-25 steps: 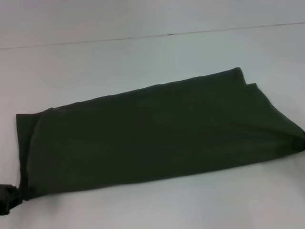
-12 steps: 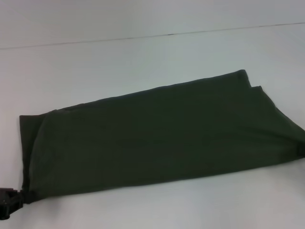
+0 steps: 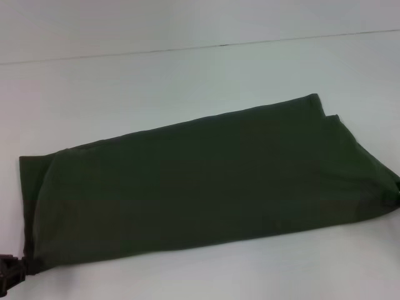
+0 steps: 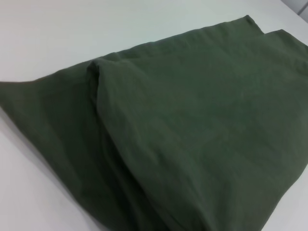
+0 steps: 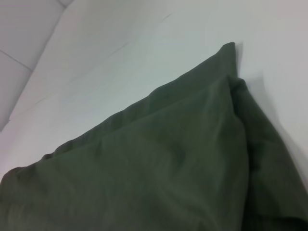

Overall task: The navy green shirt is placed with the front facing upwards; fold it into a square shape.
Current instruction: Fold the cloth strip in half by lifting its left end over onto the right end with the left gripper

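Head view: left hand (image 3: 11, 279) at shirt (image 3: 206, 178) corner

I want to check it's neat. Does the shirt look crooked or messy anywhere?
A little. The shirt is folded into a long strip lying slanted across the table, its layers don't line up at the far right corner, and its left end is rumpled.
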`<state>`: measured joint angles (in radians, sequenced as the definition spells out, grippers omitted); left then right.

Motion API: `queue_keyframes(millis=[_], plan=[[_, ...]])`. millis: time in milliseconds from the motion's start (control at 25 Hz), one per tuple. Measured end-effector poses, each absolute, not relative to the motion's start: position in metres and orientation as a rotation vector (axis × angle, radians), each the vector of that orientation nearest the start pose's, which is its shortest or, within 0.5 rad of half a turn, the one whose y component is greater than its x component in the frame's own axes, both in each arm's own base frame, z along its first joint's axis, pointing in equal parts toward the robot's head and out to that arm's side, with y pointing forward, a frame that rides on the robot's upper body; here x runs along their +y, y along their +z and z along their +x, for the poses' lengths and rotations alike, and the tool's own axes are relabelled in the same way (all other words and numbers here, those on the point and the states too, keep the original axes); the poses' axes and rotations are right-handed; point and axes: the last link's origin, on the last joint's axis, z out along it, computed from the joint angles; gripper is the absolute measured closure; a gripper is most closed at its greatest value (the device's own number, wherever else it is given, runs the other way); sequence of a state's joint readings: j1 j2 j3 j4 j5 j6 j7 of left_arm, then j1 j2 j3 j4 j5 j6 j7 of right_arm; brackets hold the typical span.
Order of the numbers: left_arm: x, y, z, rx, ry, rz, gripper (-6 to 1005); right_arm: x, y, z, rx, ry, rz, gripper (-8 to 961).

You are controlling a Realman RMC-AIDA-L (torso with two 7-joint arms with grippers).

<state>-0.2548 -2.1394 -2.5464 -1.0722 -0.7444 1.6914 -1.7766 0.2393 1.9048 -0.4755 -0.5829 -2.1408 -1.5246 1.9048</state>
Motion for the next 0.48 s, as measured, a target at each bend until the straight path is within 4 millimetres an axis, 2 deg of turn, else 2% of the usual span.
queue_keyframes(millis=[480], plan=[[0.2388,0.0368,-0.3464,-1.261,-0.185,-2.572,967,0.2375,0.0771,0.4064,1.691,0.589,-2.061,938]])
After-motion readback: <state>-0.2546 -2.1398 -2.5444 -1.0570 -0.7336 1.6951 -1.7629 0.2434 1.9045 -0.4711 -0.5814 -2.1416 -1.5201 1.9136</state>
